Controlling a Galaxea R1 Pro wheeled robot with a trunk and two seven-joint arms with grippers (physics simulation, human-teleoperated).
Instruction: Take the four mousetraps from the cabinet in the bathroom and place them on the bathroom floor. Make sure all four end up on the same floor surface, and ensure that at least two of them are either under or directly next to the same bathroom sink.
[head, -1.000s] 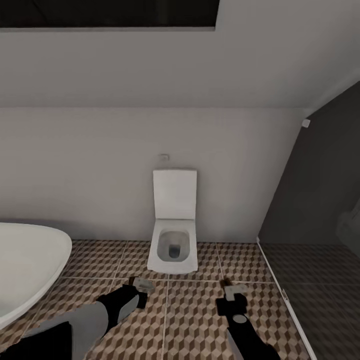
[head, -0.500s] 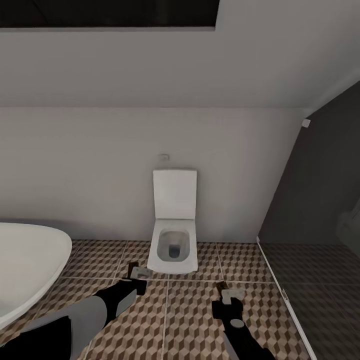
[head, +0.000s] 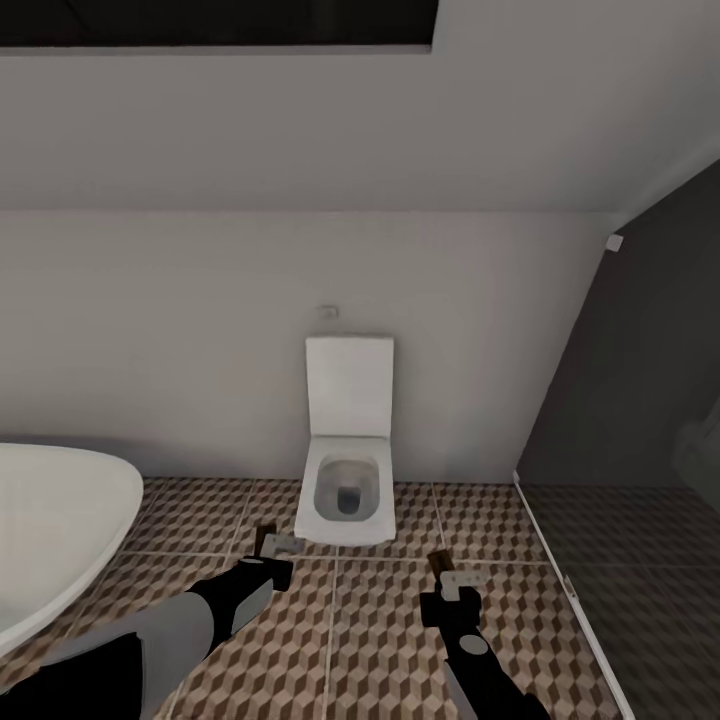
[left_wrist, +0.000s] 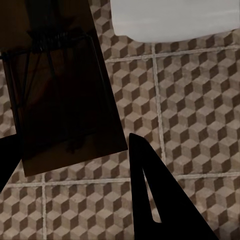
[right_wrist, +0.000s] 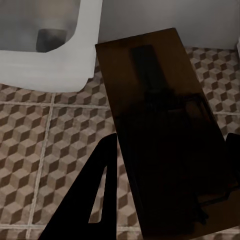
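Two mousetraps (left_wrist: 65, 95) (right_wrist: 165, 135) in tools

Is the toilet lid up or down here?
Up. The toilet has its lid raised upright against the wall, and the head view looks straight into the open bowl.

A square white toilet (head: 347, 450) stands against the pale wall (head: 200, 330). A white bathtub (head: 50, 530) curves nearby, and a dark glass partition (head: 640, 400) stands opposite.
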